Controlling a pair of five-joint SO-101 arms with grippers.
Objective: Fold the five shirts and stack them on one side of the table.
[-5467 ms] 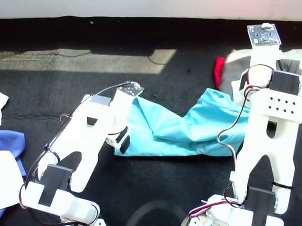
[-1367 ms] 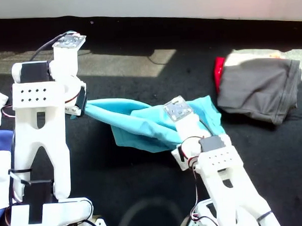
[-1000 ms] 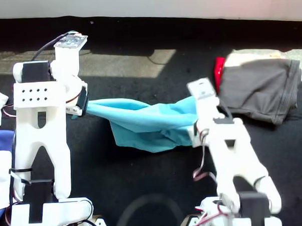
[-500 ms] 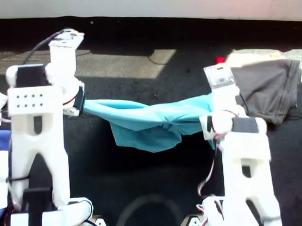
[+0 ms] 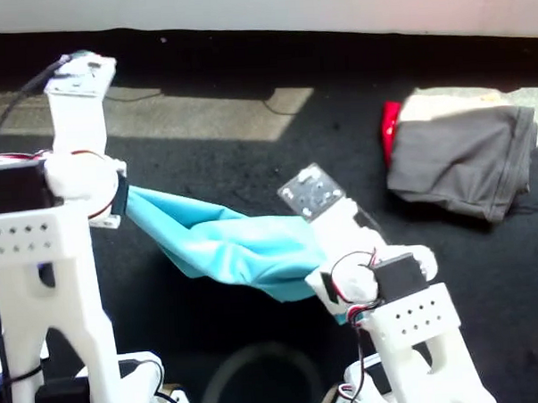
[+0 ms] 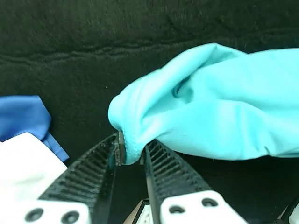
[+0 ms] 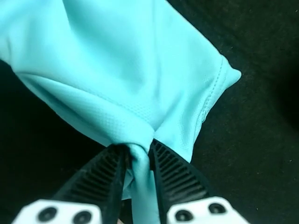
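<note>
close by my base, my right gripper [image 7: 138, 149] is clamped on a bunched corner of the teal shirt [image 5: 240, 247], which sags between my two arms, seemingly off the table [image 5: 249, 149]. my left gripper [image 6: 131, 145] pinches its other end tight. i judge it light, limp and slippery, so stitched hems are best to hold. beyond, well apart, lies a folded grey shirt [image 5: 459, 162].

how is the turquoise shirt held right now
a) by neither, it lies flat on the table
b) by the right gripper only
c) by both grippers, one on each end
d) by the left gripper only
C: the left gripper is shut on one bunched end of the turquoise shirt, and the right gripper pinches the other end, so the cloth hangs between the two arms.
</note>
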